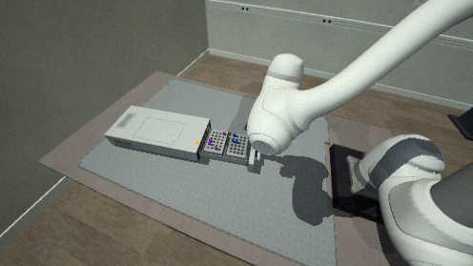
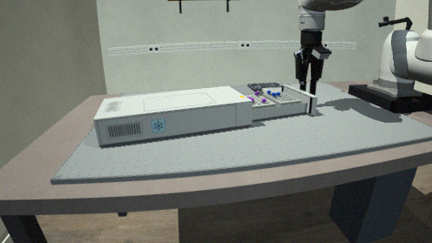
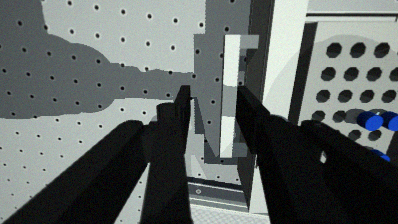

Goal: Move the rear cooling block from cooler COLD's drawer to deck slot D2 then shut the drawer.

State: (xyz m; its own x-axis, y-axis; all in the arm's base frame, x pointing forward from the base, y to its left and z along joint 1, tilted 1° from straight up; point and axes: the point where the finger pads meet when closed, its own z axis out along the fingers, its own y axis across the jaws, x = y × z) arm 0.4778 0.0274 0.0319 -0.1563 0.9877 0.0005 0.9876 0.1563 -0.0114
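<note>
In the top view, the hand (image 1: pixel 255 157) is mostly hidden under the arm's (image 1: pixel 281 113) wrist housing. The pale parts at the drawer's (image 1: pixel 224 157) end farthest from COLD (image 1: pixel 157 133) are the drawer's front and handle, and the hand's opening cannot be judged here. The drawer is seen pulled out of COLD. The rear block (image 1: pixel 215 143), grey with purple-capped tubes, lies in it just beside COLD. The front block (image 1: pixel 236 146), with blue caps, lies just beyond. The tubes are too small to count. An orange lamp (image 1: pixel 196 142) is lit on COLD's corner by the drawer.

In the exterior view, both blocks are seen low inside the drawer wall (image 2: pixel 279 109), the rear block (image 2: pixel 259 100) nearest COLD (image 2: pixel 174 110). The hand (image 2: pixel 308 87) hangs straight down over the white handle (image 2: pixel 313 103) at the drawer's far end, its fingertips hidden behind that handle. A dark flat thing (image 2: pixel 263 85) behind the drawer is too blurred to make out. The desk (image 2: pixel 131 195) edge is cut off on the right.

In the wrist view, the rear block is out of frame. Only part of the front block (image 3: pixel 350 80) is shown, with rows of bores and blue caps (image 3: pixel 372 120) cut off at the right edge. The handle (image 3: pixel 232 100) stands between the dark fingers. The hand (image 3: pixel 212 97) is partly closed and straddles the handle. A gap is visible on the side away from COLD, so nothing is clamped.
</note>
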